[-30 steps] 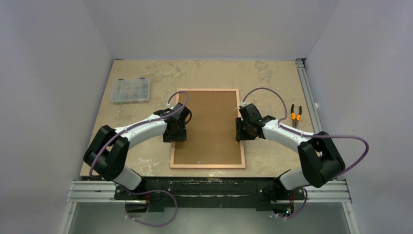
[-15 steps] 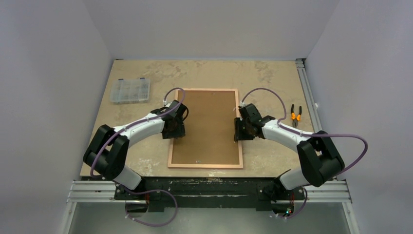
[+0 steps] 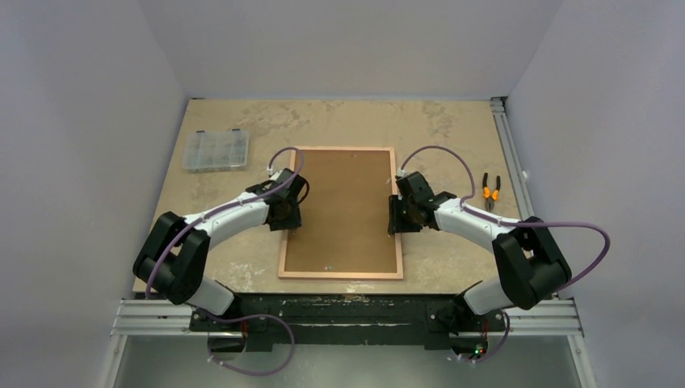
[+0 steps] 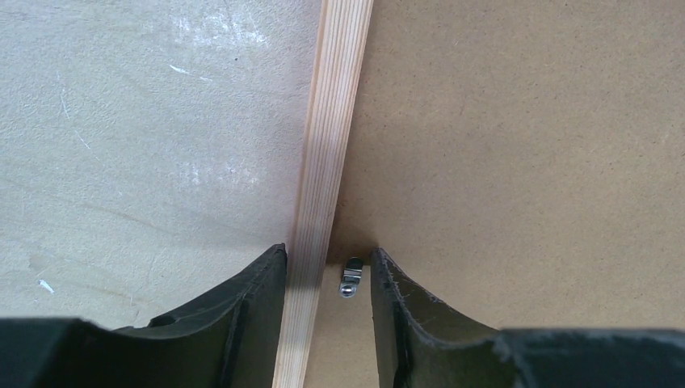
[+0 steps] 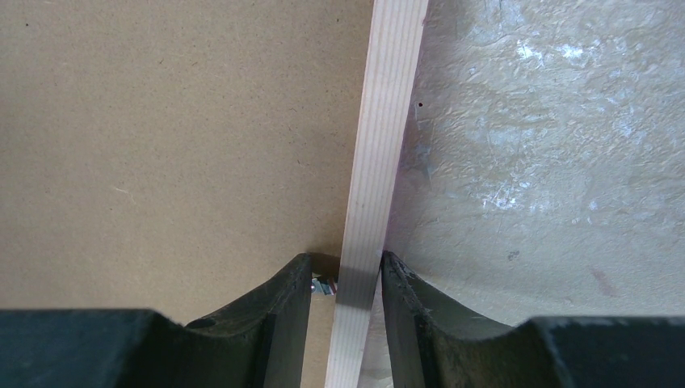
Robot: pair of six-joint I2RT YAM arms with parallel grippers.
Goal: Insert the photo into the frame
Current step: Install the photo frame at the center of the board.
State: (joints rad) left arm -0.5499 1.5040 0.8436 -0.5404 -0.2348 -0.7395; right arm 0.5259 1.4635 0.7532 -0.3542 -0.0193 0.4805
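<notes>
Frame (image 4: pixel 323 162) back up; left fingers (image 4: pixel 250 323) straddle left rail; right fingers (image 5: pixel 420 323), right rail.

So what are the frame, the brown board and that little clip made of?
The frame: pale wood, apparently unvarnished, fine straight grain. The board: matte brown, speckled, grainless, probably fibreboard. The clip: shiny silver, likely metal.

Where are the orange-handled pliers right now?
In the top view, the pliers lie near the table's right edge, right of the frame.
</notes>
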